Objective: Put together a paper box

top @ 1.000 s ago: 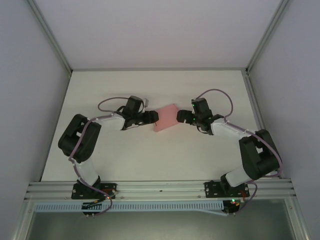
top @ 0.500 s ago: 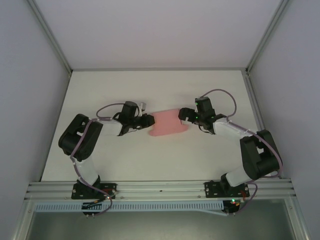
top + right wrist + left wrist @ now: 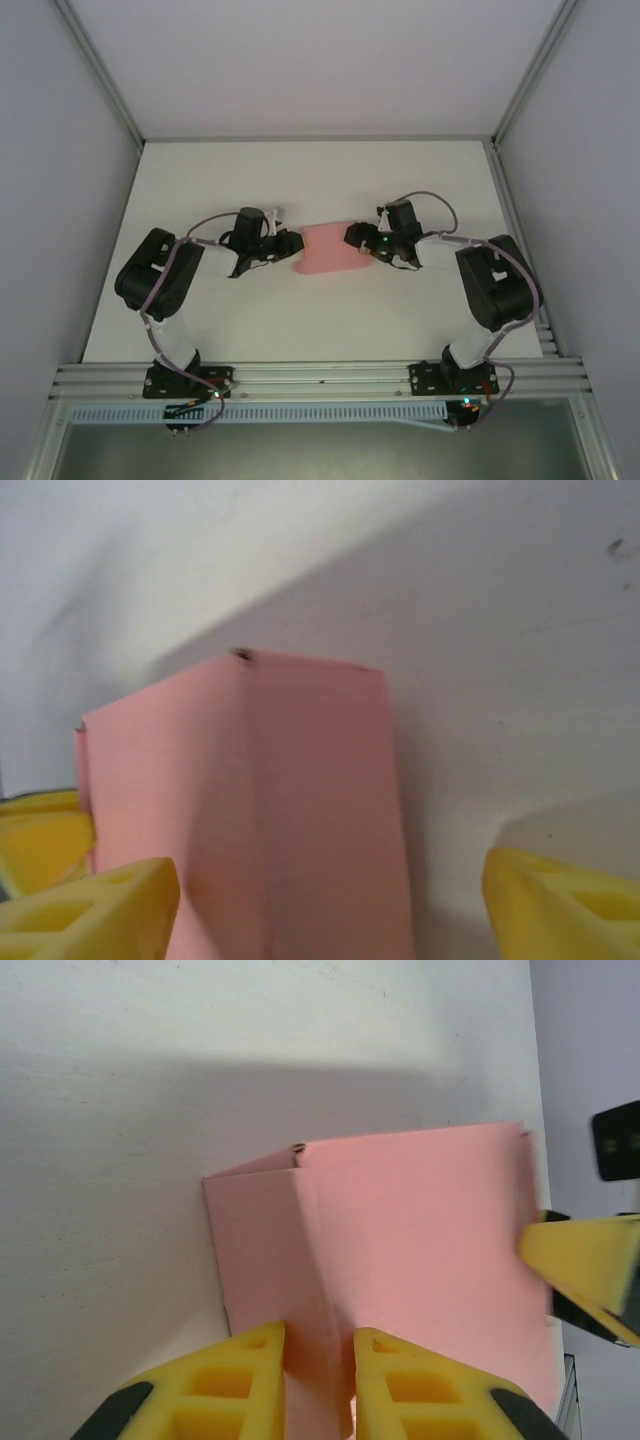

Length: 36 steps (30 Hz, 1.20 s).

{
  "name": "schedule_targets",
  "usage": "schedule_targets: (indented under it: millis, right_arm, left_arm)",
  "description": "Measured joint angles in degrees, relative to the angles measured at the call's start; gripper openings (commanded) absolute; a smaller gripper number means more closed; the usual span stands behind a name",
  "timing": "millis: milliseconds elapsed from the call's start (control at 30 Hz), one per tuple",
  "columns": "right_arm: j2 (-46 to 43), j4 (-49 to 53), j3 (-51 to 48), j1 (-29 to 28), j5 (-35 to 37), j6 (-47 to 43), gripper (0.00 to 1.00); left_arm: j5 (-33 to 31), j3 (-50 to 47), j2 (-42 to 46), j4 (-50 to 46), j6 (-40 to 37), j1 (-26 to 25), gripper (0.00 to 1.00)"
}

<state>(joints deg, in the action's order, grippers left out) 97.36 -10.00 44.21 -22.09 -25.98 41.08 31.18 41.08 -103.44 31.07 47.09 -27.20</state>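
Looking down from above, you find the paper box (image 3: 328,248) at the middle of the desk (image 3: 300,185), directly between the two arms. Your left tool (image 3: 318,1345) is pinching a raised fold at the box's left end, the pink card caught between its yellow fingers (image 3: 240,1370). Your right tool (image 3: 356,238) stands spread, straddling the box's right end, with one finger clear of the card

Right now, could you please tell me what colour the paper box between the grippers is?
The paper box is plain pink, clearest in the left wrist view.
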Motion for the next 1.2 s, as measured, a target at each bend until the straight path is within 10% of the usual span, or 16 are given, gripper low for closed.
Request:
schedule_targets:
  millis: [433,800,1200]
  right_arm:
    - [2.8,-19.7,-3.7,2.3,-9.0,9.9,0.29]
    - [-6.3,-8.9,-3.2,1.8,-8.4,5.6,0.26]
    - [-8.9,3.1,2.1,1.2,-9.9,5.0,0.18]
  left_arm:
    - [-0.1,-0.3,-0.2,1.2,0.0,1.6,0.25]
    - [-2.6,2.4,5.6,-7.6,-7.0,0.9,1.0]
    - [-20.4,8.7,27.8,-26.1,-38.6,-10.1,1.0]
